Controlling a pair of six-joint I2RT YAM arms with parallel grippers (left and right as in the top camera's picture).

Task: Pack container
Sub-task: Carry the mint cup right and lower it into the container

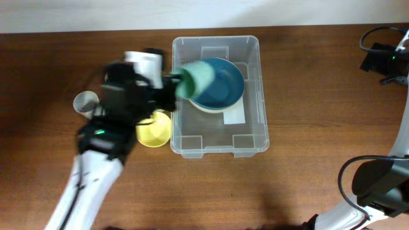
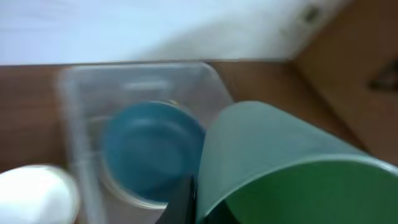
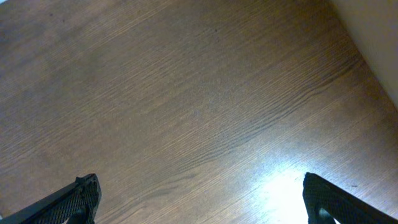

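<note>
Wooden table (image 1: 307, 96), left gripper (image 1: 178, 87) clamping green cup (image 1: 199, 76) (blurred), over clear container (image 1: 262, 121)

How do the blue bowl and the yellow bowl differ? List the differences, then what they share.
Colour: the blue bowl is blue, the yellow bowl yellow.
Place: the blue bowl lies inside the container; the yellow bowl stands outside it on the table, beside its wall.
Size: the blue bowl looks clearly wider than the yellow bowl.
Both are round and open side up.
</note>
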